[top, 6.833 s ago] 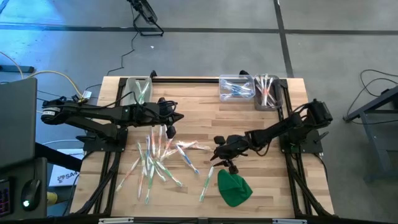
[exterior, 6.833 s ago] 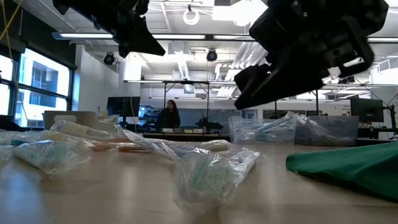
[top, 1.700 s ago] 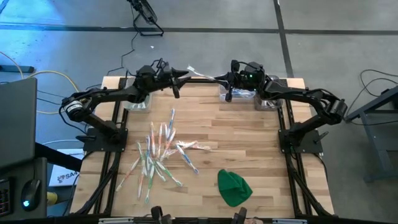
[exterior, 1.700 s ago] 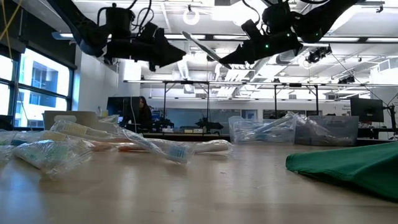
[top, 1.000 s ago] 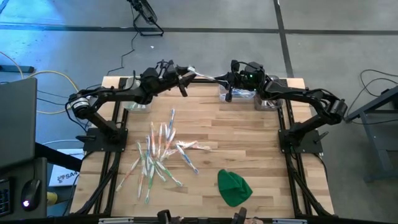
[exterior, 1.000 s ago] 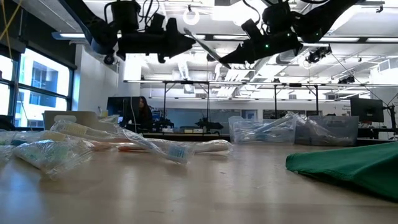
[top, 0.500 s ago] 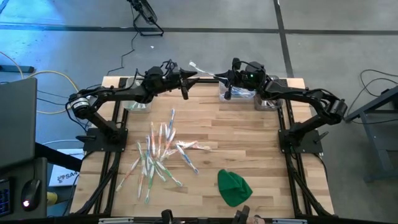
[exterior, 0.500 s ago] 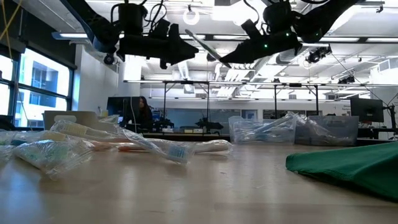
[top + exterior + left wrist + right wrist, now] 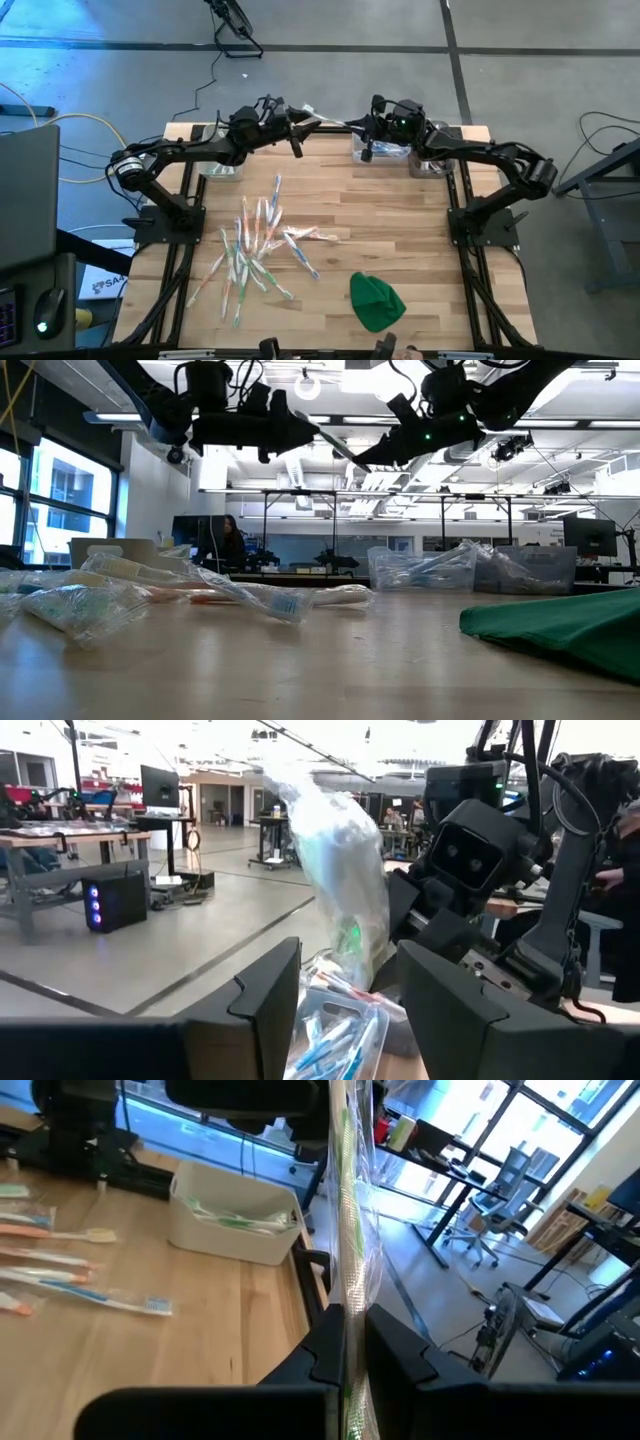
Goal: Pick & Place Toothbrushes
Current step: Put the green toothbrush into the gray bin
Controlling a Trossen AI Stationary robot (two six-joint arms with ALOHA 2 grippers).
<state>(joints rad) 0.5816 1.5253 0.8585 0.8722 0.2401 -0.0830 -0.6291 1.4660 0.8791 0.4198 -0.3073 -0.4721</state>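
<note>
Two grippers meet high above the far edge of the table [image 9: 400, 230], near the top middle of the high view. Between them hangs one wrapped toothbrush [image 9: 318, 118]. The right gripper [image 9: 362, 127] has its fingers pinched tight on one end of it. The left gripper [image 9: 296, 122] has its fingers partly open, one on each side of the other end, not squeezing. Many more toothbrushes [image 9: 255, 245] lie in a loose pile on the wood, left of the middle. One green cloth [image 9: 375, 302] sits near the bottom edge. Clear bins [image 9: 380, 140] stand along the top edge under the right gripper, with toothbrushes inside.
</note>
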